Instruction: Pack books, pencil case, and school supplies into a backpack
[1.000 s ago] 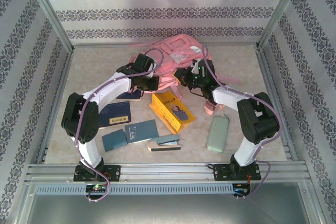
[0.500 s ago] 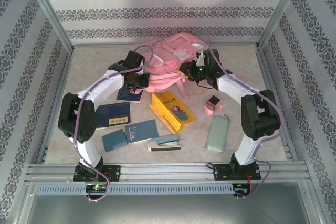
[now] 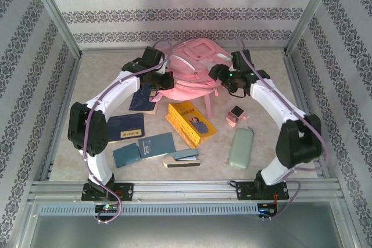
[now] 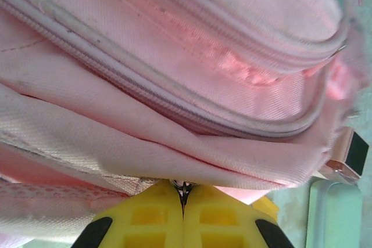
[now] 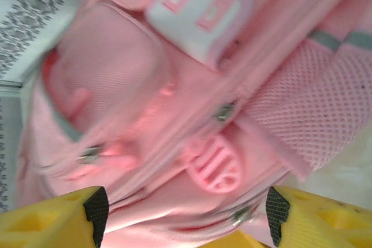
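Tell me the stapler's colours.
Stapler: blue top, beige base; best in top external view.

The large pink fabric backpack (image 4: 174, 56) runs past the top and left edges of the left wrist picture and is blurred in the right wrist one. From above, the left arm (image 3: 114, 93) covers a corner of a flat navy blue book (image 3: 141, 102); its lettering is too small to read.

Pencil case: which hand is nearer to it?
Right. The right hand is at the backpack, beyond the pencil case; the left hand is at the backpack's opposite side, farther off.
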Robot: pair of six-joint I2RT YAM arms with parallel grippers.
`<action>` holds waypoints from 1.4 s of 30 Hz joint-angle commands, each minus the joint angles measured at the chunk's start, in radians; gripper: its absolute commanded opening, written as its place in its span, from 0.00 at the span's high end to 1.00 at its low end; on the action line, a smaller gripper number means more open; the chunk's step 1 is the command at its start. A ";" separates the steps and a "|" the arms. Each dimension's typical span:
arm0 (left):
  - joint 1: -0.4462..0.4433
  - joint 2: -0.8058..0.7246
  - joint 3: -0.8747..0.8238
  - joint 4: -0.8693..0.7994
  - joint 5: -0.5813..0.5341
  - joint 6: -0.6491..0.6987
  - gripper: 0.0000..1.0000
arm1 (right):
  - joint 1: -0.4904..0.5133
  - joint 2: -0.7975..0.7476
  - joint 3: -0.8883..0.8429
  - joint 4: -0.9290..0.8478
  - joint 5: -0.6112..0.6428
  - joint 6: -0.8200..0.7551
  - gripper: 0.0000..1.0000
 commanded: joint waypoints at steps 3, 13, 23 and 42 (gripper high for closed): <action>-0.025 0.020 0.066 -0.013 0.028 -0.030 1.00 | 0.059 -0.085 -0.081 0.047 -0.002 0.149 0.26; -0.027 -0.041 0.050 -0.011 0.050 -0.058 1.00 | 0.129 0.088 -0.156 0.434 -0.233 0.427 0.22; -0.055 -0.181 -0.104 0.053 0.110 -0.122 1.00 | 0.104 0.346 0.161 0.392 -0.417 0.142 0.41; -0.153 -0.065 0.021 -0.042 0.000 -0.033 1.00 | -0.013 0.204 0.157 0.026 -0.333 -0.170 0.95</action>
